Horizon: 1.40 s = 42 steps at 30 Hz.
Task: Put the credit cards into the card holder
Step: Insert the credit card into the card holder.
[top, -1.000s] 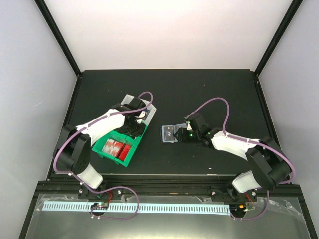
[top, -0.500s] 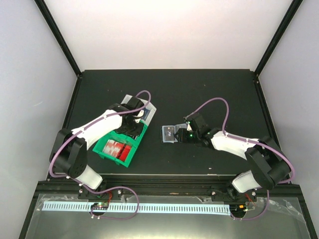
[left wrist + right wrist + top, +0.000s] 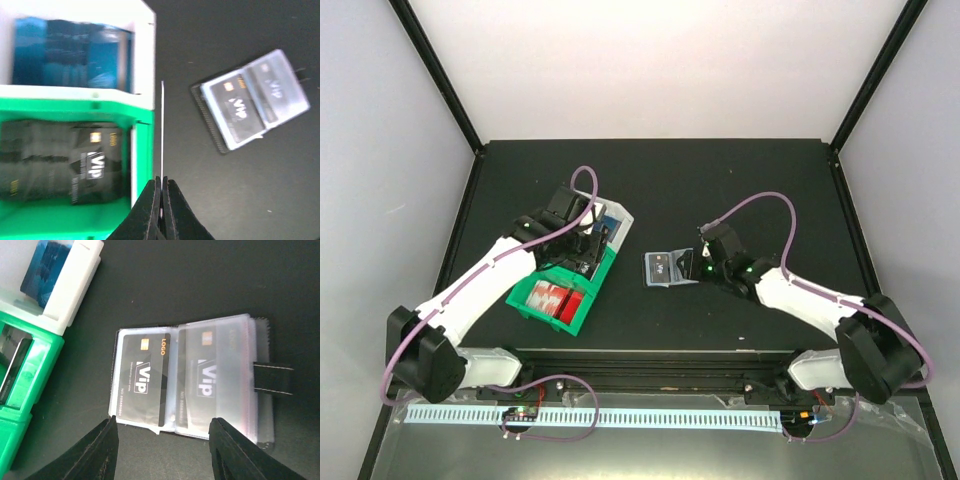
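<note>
The card holder (image 3: 663, 268) lies open on the black table, with black VIP cards in its clear pockets; it also shows in the right wrist view (image 3: 190, 385) and the left wrist view (image 3: 250, 100). My left gripper (image 3: 162, 182) is shut on a credit card (image 3: 162, 125), seen edge-on as a thin white line, above the right wall of the green tray (image 3: 142, 150). In the top view my left gripper (image 3: 588, 245) is over the trays. My right gripper (image 3: 165, 437) is open and empty, just short of the holder's near edge.
The green tray (image 3: 590, 295) holds a black VIP card (image 3: 90, 160) and red cards (image 3: 552, 297). The white tray (image 3: 142, 60) behind it holds blue cards (image 3: 70, 52). The holder's black snap strap (image 3: 272, 379) sticks out at its right side.
My left arm has swung and risen off the green tray with a card pinched in its gripper. My right arm has shifted slightly right, away from the holder.
</note>
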{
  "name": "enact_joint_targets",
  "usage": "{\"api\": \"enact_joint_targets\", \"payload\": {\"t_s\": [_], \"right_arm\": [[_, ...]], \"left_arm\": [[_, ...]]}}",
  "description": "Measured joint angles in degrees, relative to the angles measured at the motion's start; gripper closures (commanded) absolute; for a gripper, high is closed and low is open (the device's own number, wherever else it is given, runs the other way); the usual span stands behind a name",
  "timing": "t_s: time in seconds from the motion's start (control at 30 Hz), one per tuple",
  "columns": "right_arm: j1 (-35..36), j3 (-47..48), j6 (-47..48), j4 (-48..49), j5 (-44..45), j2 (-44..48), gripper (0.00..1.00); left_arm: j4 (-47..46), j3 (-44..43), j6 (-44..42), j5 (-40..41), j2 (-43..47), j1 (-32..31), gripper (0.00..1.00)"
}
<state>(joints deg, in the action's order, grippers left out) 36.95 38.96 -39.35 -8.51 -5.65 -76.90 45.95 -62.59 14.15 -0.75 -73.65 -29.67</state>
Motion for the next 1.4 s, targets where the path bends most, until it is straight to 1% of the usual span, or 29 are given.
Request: {"api": "enact_joint_targets", "payload": {"t_s": [0.07, 0.13, 0.33, 0.5, 0.6, 0.67, 0.8, 0.93, 1.17, 1.4], "right_arm": [[0.0, -0.1, 0.0, -0.7, 1.6, 1.6, 0.48], [0.0, -0.4, -0.1, -1.1, 2.7, 2.9, 0.48], [0.0, -2.0, -0.3, -2.0, 4.9, 4.2, 0.47], [0.0, -3.0, -0.2, -2.4, 6.6, 4.2, 0.45], [-0.1, -2.7, 1.3, -3.3, 6.8, 2.9, 0.45], [-0.1, -0.6, 3.1, -5.5, 7.5, -0.6, 0.45], [-0.4, 2.8, 6.3, -8.5, 9.3, -6.3, 0.46], [-0.5, 4.7, 7.8, -11.0, 12.1, -9.1, 0.46], [-0.5, 5.5, 8.9, -11.3, 13.3, -13.8, 0.49], [-0.4, 6.2, 9.0, -11.1, 13.5, -14.4, 0.52]], "left_arm": [[-2.3, 1.1, -0.1, -4.3, 0.1, -0.1, 0.98], [-3.3, 2.3, -0.2, -6.8, -0.2, -0.1, 0.98], [-3.9, 3.1, -0.1, -9.0, -4.6, -0.3, 0.98], [-8.9, 6.3, 2.5, -13.7, -5.5, -0.8, 0.98], [-15.5, 9.8, 7.4, -16.0, -5.5, -2.4, 0.99], [-20.5, 12.4, 11.2, -16.6, -5.5, -3.8, 0.98], [-31.9, 16.8, 20.0, -16.4, -6.3, -7.5, 0.98], [-41.7, 18.2, 27.9, -14.4, -9.9, -10.2, 0.99], [-52.6, 18.6, 36.2, -12.5, -16.3, -10.9, 0.98], [-60.0, 20.0, 41.4, -12.3, -20.6, -11.4, 0.98]]}}
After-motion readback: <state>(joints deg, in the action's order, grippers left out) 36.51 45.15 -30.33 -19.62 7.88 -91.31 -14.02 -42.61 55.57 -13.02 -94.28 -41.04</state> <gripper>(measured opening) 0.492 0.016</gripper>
